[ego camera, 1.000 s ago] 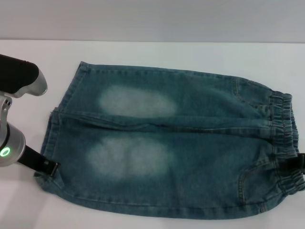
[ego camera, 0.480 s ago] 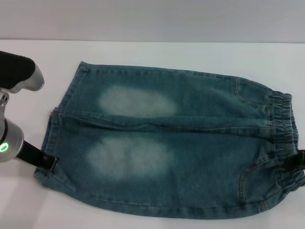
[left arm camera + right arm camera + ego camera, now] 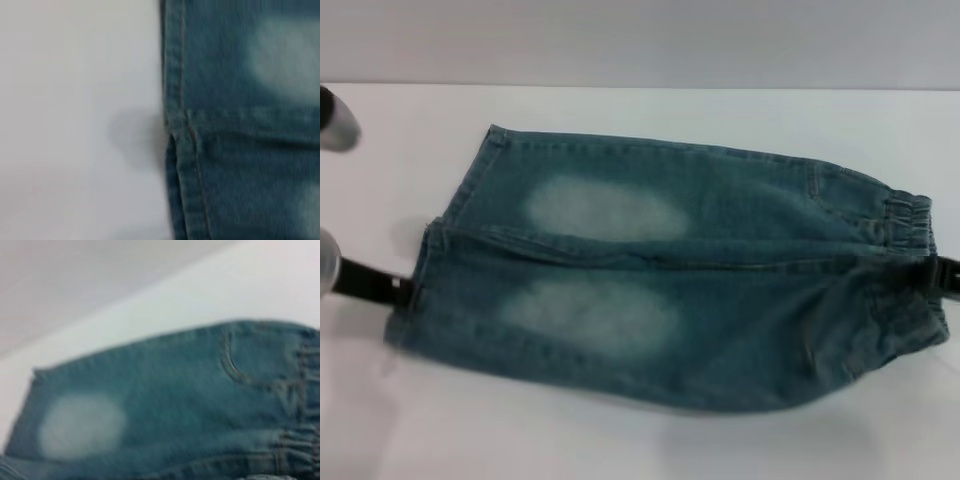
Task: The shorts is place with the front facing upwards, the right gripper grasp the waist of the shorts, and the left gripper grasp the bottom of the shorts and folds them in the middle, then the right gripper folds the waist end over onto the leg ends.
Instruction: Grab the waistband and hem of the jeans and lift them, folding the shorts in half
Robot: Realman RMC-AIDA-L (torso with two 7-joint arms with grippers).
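denim shorts (image 3: 660, 290) held at both ends on the white table (image 3: 620, 440).
my left gripper (image 3: 408, 291) grasps the leg hems (image 3: 420, 300); my right gripper (image 3: 938, 272) grasps the waist (image 3: 910, 265), near edge lifted.

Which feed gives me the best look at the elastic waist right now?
The right wrist view: the waist of the shorts is close, gathers and pocket seam visible. The head view shows it farther off, at the shorts' right end. The left wrist view shows only hems.

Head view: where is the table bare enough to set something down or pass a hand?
Bare table runs along the near edge below the shorts, and a strip lies beyond them. Crowded: the left gripper at the leg ends, the right gripper at the waist.
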